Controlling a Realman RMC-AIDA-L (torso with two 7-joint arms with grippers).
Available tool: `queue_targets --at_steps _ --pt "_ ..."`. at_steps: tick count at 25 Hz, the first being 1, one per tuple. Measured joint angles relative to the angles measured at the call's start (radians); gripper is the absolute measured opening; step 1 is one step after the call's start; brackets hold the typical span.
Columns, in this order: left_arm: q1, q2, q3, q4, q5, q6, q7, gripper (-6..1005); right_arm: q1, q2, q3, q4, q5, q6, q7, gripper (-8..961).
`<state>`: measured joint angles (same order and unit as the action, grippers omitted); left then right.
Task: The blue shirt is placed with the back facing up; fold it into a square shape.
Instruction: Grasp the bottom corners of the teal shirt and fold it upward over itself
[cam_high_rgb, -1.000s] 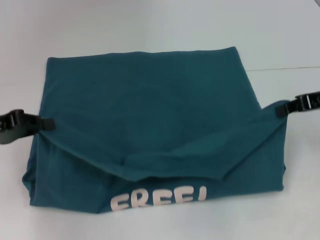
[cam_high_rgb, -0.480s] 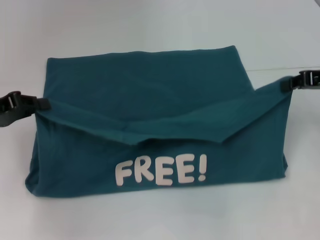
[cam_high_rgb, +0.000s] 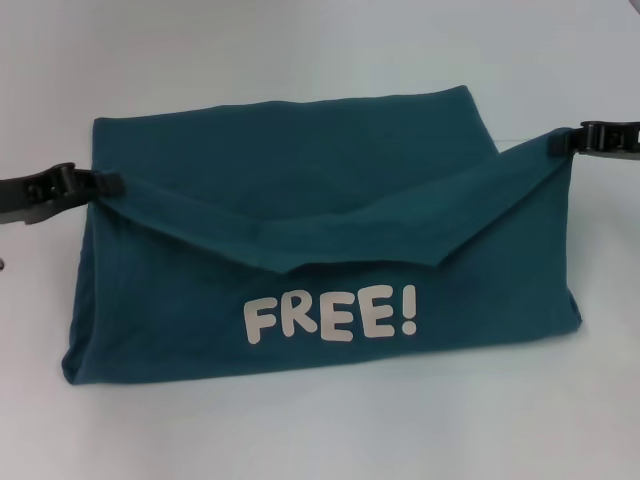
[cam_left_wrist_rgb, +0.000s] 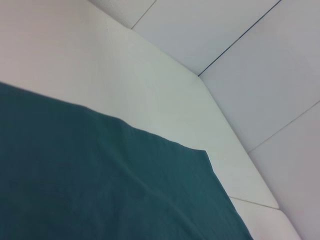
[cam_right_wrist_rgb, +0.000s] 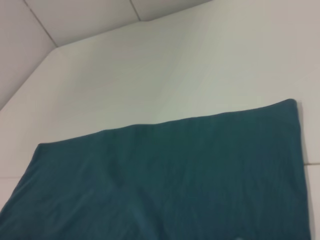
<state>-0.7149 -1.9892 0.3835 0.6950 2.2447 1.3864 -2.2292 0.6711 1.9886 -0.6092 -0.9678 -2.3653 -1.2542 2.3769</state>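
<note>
Head view: the blue shirt (cam_high_rgb: 330, 250) lies across the middle of the white table (cam_high_rgb: 300, 430), its near portion lifted off the surface and stretched between the two grippers. The raised cloth shows the front side, with the white "FREE!" lettering (cam_high_rgb: 331, 318) reading upright toward the camera. Its upper edge sags in a shallow V between the held corners, lowest near the middle, just above the lettering. Behind it the plain back of the shirt lies flat, reaching to the far edge.

The left gripper (cam_high_rgb: 100, 185) comes in level from the left edge of the scene, its arm stretched roughly horizontal, and its fingers are pinched on the shirt's left raised corner. The right gripper (cam_high_rgb: 565, 142) reaches in from the right edge, also level but held a little farther back, and is clamped on the right raised corner. The two are well apart, with the cloth sagging between them.

Left wrist view: the flat teal cloth of the shirt (cam_left_wrist_rgb: 100, 185) fills the lower part, with the bare white table (cam_left_wrist_rgb: 125, 75) beyond and the floor tiles (cam_left_wrist_rgb: 260, 65) past the table's edge. No fingers show.

Right wrist view: the shirt (cam_right_wrist_rgb: 165, 175) spreads below, its far edge straight against the table (cam_right_wrist_rgb: 165, 70). No fingers show.
</note>
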Motion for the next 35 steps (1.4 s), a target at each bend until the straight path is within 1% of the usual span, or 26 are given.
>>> queue_targets --at_steps 4,10,15,18,24,29,33,35 --pt "-0.019 -0.005 0.005 -0.026 -0.001 -0.057 0.045 120 0.001 0.018 -0.001 0.017 0.003 0.067 -0.01 35" --pt "-0.036 -0.018 0.081 -0.035 -0.001 -0.174 0.068 122 -0.001 0.039 -0.001 0.033 0.027 0.161 -0.017 35" --pt "-0.046 -0.04 0.126 -0.037 -0.001 -0.279 0.085 124 0.002 0.057 -0.017 0.058 0.038 0.243 -0.017 36" --pt "-0.046 -0.048 0.157 -0.035 -0.001 -0.337 0.09 125 0.005 0.066 -0.031 0.074 0.044 0.298 -0.022 36" --pt "-0.046 -0.068 0.182 -0.038 -0.001 -0.435 0.113 127 0.014 0.07 -0.04 0.146 0.074 0.411 -0.044 35" --pt "-0.046 -0.074 0.211 -0.052 -0.001 -0.516 0.123 129 0.015 0.07 -0.047 0.177 0.09 0.451 -0.06 36" --pt "-0.046 -0.093 0.231 -0.054 0.0 -0.555 0.14 131 0.02 0.073 -0.052 0.203 0.095 0.472 -0.08 36" --pt "-0.046 -0.099 0.234 -0.054 0.0 -0.563 0.146 132 0.022 0.073 -0.052 0.21 0.096 0.475 -0.086 36"
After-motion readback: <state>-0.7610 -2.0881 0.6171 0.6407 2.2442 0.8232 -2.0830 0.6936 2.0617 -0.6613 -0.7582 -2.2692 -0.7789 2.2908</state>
